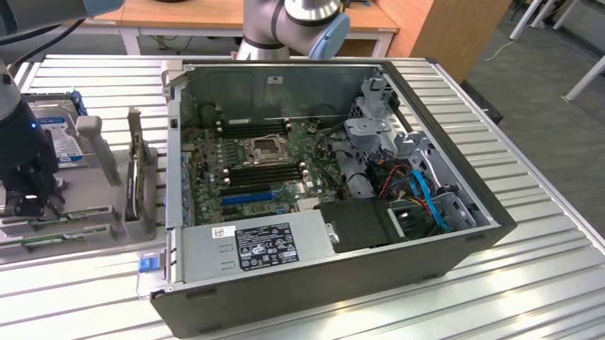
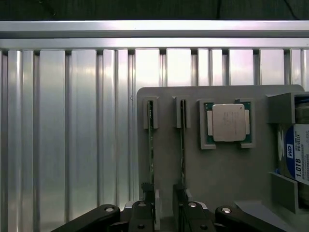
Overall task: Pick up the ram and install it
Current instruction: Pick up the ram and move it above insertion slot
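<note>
Closest to my wrist camera sit the gripper [image 2: 164,194] fingers [image 2: 147,193], partly open with nothing between them; each lines up over one stick's end, and I can't tell whether they touch. The ram [image 2: 151,140] stands on edge in a slot of the gray holder [image 2: 227,169], a second stick [image 2: 182,150] beside it, then the processor [image 2: 228,122] and hard drive [image 2: 295,154]. That holder sits at the table [image 2: 72,135] edge on the exterior view's left; the open computer [image 1: 331,290] stands mid-table, its motherboard [image 1: 251,170] showing.
</note>
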